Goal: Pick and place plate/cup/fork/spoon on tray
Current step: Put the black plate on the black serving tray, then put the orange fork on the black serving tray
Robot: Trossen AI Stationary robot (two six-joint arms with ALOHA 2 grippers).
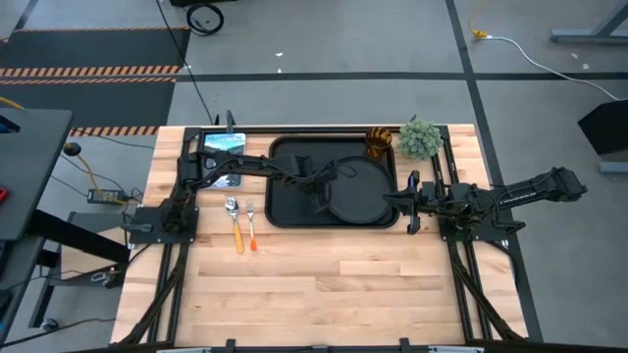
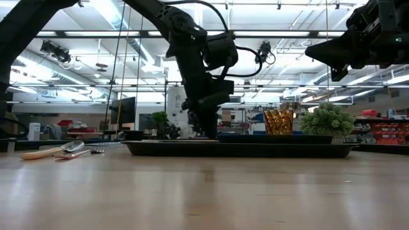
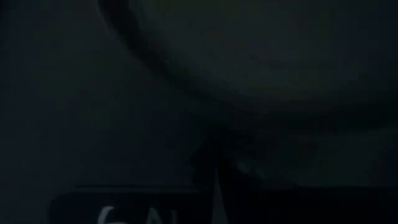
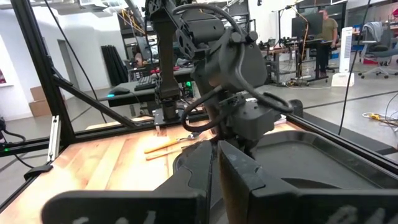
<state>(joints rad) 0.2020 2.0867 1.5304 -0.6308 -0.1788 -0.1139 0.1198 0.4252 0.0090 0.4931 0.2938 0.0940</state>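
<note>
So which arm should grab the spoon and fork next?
Probably left. The spoon and fork lie on the table left of the tray, near the left arm's base; the right gripper sits beyond the tray's opposite edge.

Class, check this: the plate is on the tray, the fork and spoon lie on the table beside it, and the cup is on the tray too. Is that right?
Yes. The high view shows the cup on the tray by its far rim, beside the plant. The plate is on the tray; the fork and spoon lie on the table.
</note>
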